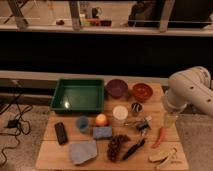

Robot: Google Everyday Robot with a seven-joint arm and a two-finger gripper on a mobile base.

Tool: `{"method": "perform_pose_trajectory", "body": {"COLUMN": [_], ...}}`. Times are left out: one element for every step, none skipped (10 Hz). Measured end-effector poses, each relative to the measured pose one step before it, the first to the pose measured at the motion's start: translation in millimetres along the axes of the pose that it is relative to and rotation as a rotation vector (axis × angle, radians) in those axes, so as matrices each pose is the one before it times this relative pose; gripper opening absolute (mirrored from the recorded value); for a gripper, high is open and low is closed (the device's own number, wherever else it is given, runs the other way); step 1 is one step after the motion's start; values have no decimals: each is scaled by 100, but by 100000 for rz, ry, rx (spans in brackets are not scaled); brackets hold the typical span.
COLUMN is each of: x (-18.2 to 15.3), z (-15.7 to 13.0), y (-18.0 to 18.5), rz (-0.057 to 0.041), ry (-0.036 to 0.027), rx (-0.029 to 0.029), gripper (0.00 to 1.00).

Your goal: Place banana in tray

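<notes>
Green tray [79, 95] back-left on wooden table [47, 154]; banana not in it.
Banana [168, 162] lies at the front-right corner, just beside an olive-yellow piece [158, 155], well apart from the tray. Gripper [171, 120] hangs under the white arm [190, 92] at the right edge, near the red chili [159, 137]; cannot tell how open it is.

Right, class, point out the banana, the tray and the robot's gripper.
banana [168, 161]: camera view, middle of the fruit.
tray [80, 95]: camera view, its bare floor.
gripper [170, 120]: camera view, its lower end, far right of the tray.
</notes>
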Motion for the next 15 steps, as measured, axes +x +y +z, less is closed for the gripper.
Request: {"method": "perform_pose_trajectory", "body": {"x": [3,17,-32,-40,-26,18,-35,-2,-76,-54,27,164,122,218,310], "z": [2,4,-90,-46,-151,-23,-19,50,34,37,-28,-52,-73,-102,-178], "y": [2,29,115,140,297,236,303,330,393,295,165,257,192,169,177], "rz": [6,7,-150,-226,-447,-399,-715,-660,-1065,-948,-432,-375,-254,69,-50], "ry": [5,7,28,218,513,412,653,570,799,859,496,750,552,493,642], "rx": [-4,32,236,118,422,162,399,235,327,222,186,238,184,130,191], "gripper": [80,80,80,80,80,80,80,80,80,80,80,80,80,80,80]}}
